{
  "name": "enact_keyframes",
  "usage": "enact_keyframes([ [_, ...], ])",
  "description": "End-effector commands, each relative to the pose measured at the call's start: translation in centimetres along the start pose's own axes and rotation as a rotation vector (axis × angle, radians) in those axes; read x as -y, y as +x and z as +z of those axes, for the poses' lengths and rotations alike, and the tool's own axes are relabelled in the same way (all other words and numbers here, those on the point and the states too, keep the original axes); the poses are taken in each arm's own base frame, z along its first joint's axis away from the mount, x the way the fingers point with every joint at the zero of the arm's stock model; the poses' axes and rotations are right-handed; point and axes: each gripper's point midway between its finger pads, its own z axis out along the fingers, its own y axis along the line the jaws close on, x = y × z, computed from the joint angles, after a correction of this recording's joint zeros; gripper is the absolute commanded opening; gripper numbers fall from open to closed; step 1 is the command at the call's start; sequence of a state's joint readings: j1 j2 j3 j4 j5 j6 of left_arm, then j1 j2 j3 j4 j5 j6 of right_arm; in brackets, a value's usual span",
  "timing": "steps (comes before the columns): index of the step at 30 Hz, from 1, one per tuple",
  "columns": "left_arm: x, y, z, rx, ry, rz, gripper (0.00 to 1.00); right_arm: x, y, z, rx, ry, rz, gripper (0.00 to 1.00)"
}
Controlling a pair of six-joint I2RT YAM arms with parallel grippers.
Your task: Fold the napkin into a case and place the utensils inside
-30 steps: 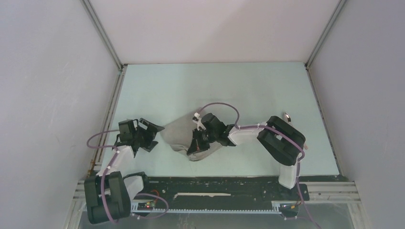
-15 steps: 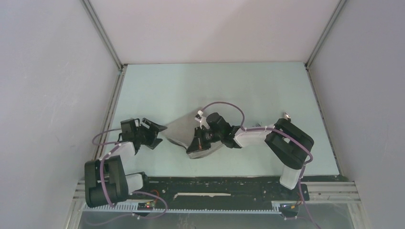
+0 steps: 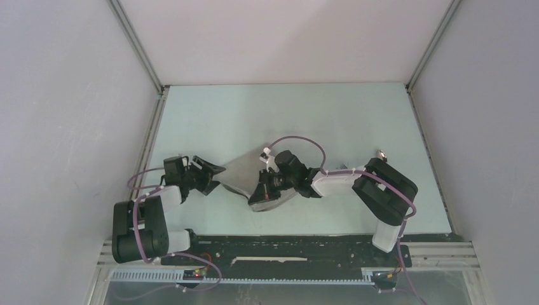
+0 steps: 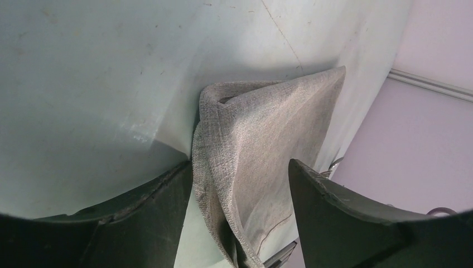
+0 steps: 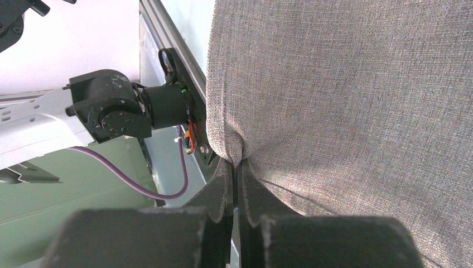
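The napkin (image 3: pixel 236 175) is a grey-beige cloth lying loosely doubled over on the pale green table, between my two grippers. My left gripper (image 3: pixel 215 179) is open and straddles the napkin's folded left edge (image 4: pixel 268 123). One finger (image 4: pixel 167 195) touches the cloth and the other stands clear of it. My right gripper (image 3: pixel 259 194) is shut on a pinch of the napkin (image 5: pixel 346 84), its jaws pressed together at the near edge. Of the utensils, a spoon bowl (image 3: pixel 382 154) peeks out behind the right arm and fork tines (image 4: pixel 329 167) show past the cloth. The case is not in view.
White walls close in the table on the left, back and right. A black rail (image 3: pixel 286 244) runs along the near edge by both arm bases. The left arm's motor housing (image 5: pixel 111 109) and a purple cable (image 5: pixel 122 173) lie just left of the right gripper.
My left gripper has slid right onto the napkin's left edge and its jaws have narrowed. The right arm shifted a little early on with the cloth, then held still.
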State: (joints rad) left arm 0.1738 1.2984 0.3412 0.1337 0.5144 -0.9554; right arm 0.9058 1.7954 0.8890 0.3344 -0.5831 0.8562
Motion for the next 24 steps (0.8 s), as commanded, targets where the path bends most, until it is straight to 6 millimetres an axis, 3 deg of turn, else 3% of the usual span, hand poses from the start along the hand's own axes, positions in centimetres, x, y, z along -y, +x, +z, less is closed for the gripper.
enact_keyframes([
  [1, -4.1, 1.2, 0.6, -0.006, -0.152, 0.012, 0.75, -2.5, -1.1, -0.8, 0.05, -0.057, -0.045, 0.0],
  [9, -4.5, 1.1, -0.1, 0.038, -0.18, 0.033, 0.8, -3.0, -1.6, -1.5, 0.069, -0.072, -0.045, 0.0],
  [14, -4.2, 1.3, 0.4, 0.017, -0.167, 0.023, 0.74, -3.2, -1.7, -1.6, 0.07, -0.082, -0.046, 0.0],
  [18, -3.9, 0.9, 0.5, 0.034, -0.159, 0.034, 0.62, -2.9, -1.5, -1.3, 0.06, -0.08, -0.04, 0.0],
  [22, -3.0, 0.2, 0.0, 0.073, -0.146, 0.065, 0.38, -2.2, -0.9, -1.1, 0.046, -0.073, -0.027, 0.0],
  [24, -2.5, -0.1, -0.2, 0.088, -0.147, 0.086, 0.33, -1.6, -0.5, -1.0, 0.037, -0.062, -0.017, 0.0],
])
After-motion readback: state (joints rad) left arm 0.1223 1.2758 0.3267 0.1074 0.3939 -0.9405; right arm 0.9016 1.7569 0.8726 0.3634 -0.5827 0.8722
